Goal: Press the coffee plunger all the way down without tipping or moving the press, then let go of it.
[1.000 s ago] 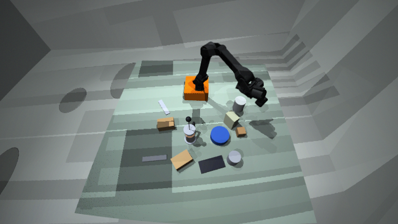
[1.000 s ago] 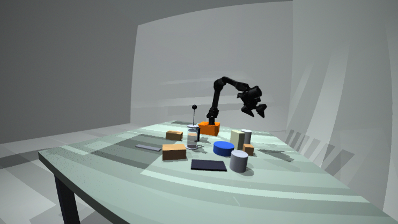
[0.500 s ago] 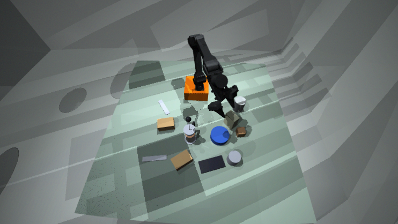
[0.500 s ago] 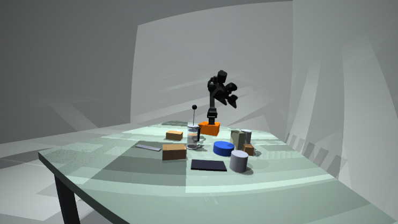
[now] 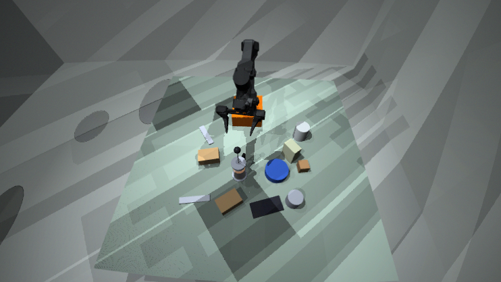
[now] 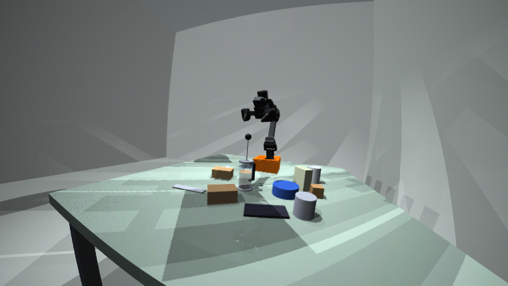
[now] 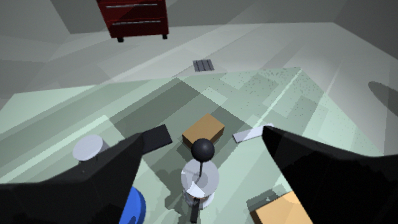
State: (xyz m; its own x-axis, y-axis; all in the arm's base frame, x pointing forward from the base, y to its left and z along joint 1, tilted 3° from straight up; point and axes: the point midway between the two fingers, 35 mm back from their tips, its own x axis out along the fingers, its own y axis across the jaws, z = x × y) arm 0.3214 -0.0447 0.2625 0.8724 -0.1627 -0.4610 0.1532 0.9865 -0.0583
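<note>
Exterior view shows the coffee press [image 6: 245, 179] upright near the middle of the pale green bench [image 6: 117, 219], a clear glass cylinder with a brownish band of liquid in its lower half and a dark handle on its right side. Its thin plunger rod [image 6: 247, 149] stands fully raised, topped by a round black knob [image 6: 248, 136]. The gripper [image 5: 239, 132] hangs high above and behind the press, its two tapered black fingers [image 5: 224, 121] spread wide with nothing between them; in the wrist view the knob [image 7: 203, 149] sits in the gap, well below them. Around the press lie matte, plain-faced solids: a tan box [image 6: 222, 193] just in front, a smaller tan box [image 6: 222, 172] to the left, a flat blue disc [image 6: 285, 189] to the right, a thin dark slab [image 6: 266, 211], a grey cylinder [image 6: 305, 205] and a cream block [image 6: 302, 178]. The arm rises from an orange base [image 6: 266, 163] at the far side.
</note>
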